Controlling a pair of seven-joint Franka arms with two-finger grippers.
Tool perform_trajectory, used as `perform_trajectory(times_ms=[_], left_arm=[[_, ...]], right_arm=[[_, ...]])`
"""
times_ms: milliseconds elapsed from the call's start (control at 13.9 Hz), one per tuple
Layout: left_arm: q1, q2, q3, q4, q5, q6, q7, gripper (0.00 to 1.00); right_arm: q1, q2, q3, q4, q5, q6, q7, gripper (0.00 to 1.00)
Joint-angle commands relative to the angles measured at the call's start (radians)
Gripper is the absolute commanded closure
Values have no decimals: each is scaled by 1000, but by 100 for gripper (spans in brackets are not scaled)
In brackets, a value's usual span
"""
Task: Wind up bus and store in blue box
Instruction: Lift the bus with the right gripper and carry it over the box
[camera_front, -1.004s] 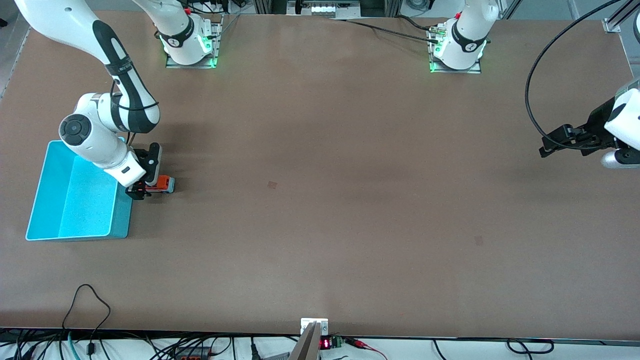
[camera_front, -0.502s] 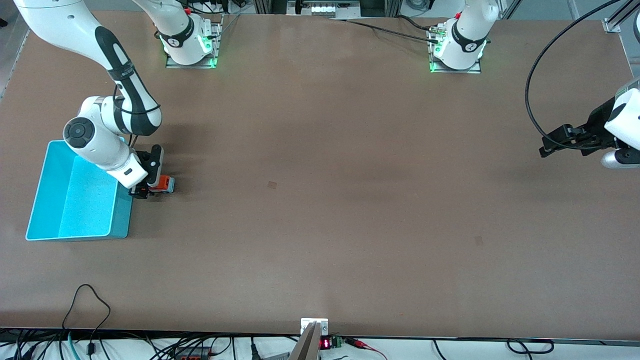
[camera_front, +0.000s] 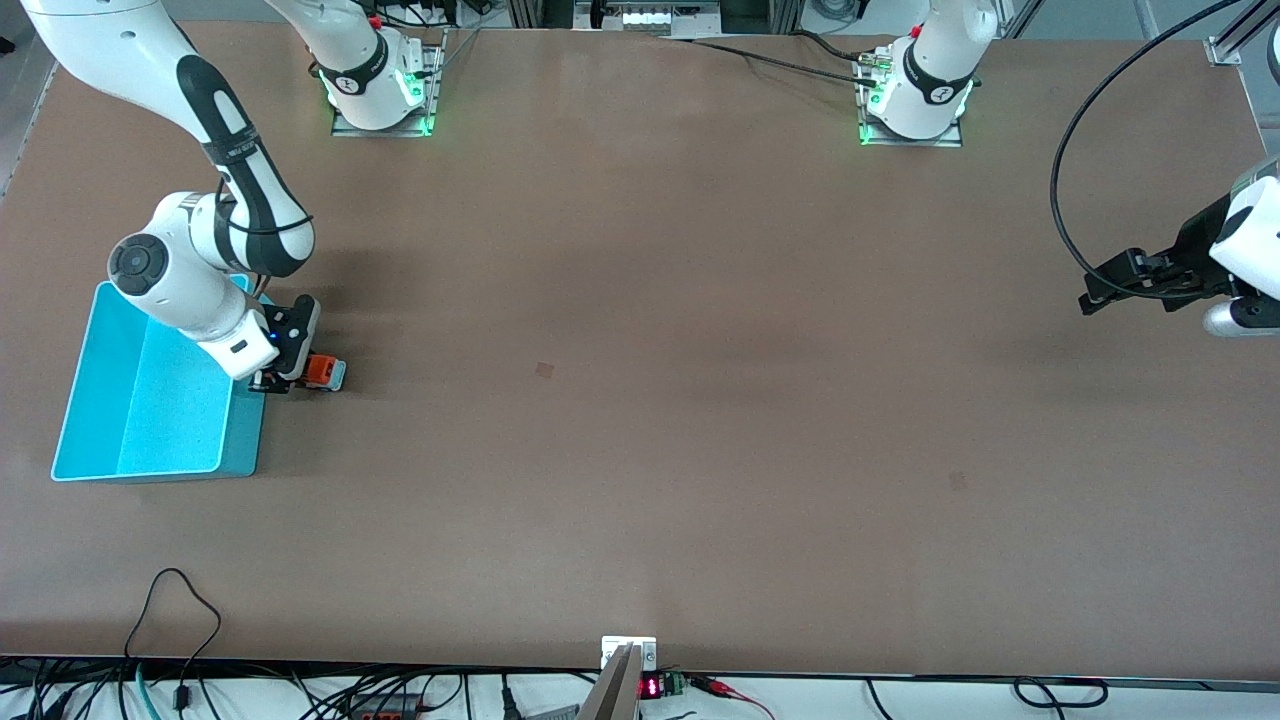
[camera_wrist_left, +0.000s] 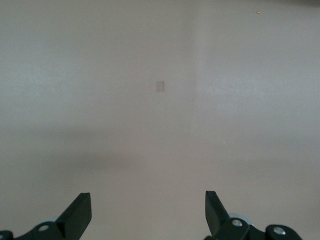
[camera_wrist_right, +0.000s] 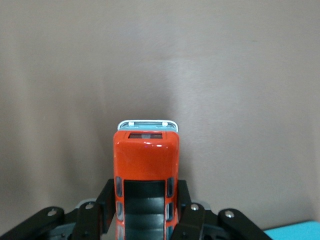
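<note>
We find the bus (camera_front: 322, 372) on the counter (camera_front: 640, 400) at the right arm's end, just beside the blue box (camera_front: 150, 395) wall that faces the middle of the counter. The right gripper (camera_front: 283, 378) is down on it, its fingers (camera_wrist_right: 107, 200) pressed against both sides of the orange body at the rear half; the silver-grey front end pokes out clear of them.

We judge the bus light, rigid and smooth-sided: hard plastic, likely slippery under the pads, so a flat squeeze across the two long sides, as now, is the sensible hold. Gripping over the roof windows or the front trim would give less purchase. To wind it we expect the wheels must stay pressed to the counter while it is dragged; too loose a pinch could let it skid free.

The left gripper (camera_wrist_left: 148, 212) waits over the bare counter at the left arm's end, fingers spread wide, holding nothing.
</note>
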Motion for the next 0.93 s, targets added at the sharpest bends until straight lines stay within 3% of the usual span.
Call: perform_trajectory(times_ms=[0,215,358,645,860], left_arm=[[-5,-12,-3,8,18,-14,-4,0],[-5,-9,-3,8,18,-14,-4,0],[-5,-9,-1,8,18,-14,-4,0],[-5,-8,-1,8,18,-14,-4,0],[-7,-8,-1,10,18,-14,-4,0]], right_arm=[[-8,-17,52,28,34,-5,205,100],[-4,-40,129,78,29,-38,483,100],[-4,-76,131,108,29,-147,712,98],[-11,-130,114,171,-1,-374,1025,99],[-30,-149,36,194,-58,-434,1149,96]])
